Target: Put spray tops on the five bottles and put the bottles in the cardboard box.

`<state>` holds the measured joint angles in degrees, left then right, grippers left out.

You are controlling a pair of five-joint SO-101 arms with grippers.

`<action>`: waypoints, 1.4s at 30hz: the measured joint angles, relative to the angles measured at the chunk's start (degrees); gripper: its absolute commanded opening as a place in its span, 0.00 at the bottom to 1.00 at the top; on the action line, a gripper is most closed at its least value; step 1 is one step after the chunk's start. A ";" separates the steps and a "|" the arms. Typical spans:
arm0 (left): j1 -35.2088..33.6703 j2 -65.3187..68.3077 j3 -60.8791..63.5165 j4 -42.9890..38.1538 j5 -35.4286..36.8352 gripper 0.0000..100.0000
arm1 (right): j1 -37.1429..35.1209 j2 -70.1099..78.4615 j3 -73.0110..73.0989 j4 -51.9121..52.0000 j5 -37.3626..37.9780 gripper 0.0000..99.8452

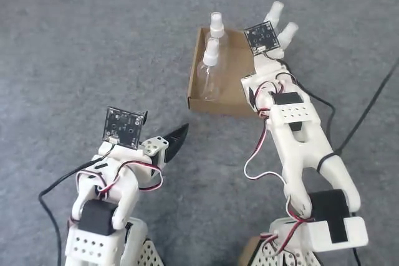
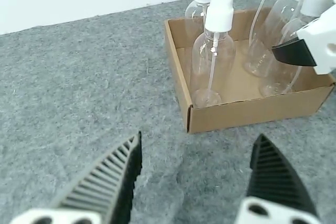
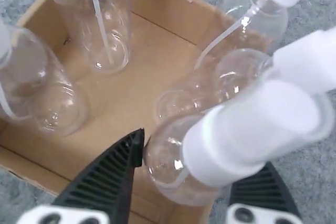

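Observation:
A cardboard box (image 1: 194, 73) stands on the grey mat with several clear bottles upright in it, each with a white spray top. Two bottles (image 1: 211, 60) stand along its left side. My right gripper (image 3: 202, 153) is inside the box, part open around a bottle (image 3: 170, 163) whose spray top (image 3: 247, 129) rises toward the camera. Its black finger (image 2: 294, 53) lies against that bottle. My left gripper (image 2: 198, 139) hangs open over the mat, short of the box's (image 2: 252, 111) near wall, with nothing between its fingers.
Grey felt mat (image 1: 93, 48) covers the table, with wide bare room left of the box. The right arm (image 1: 299, 129) stretches from the front edge to the box. Black cables (image 1: 368, 107) run along the right side.

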<state>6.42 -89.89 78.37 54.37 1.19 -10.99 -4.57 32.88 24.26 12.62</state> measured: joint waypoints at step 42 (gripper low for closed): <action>0.00 0.00 1.14 -0.26 0.00 0.31 | 0.09 -2.46 -19.52 19.96 0.09 0.36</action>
<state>6.42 -89.89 79.52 54.11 1.19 -10.90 -7.03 13.36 44.22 12.70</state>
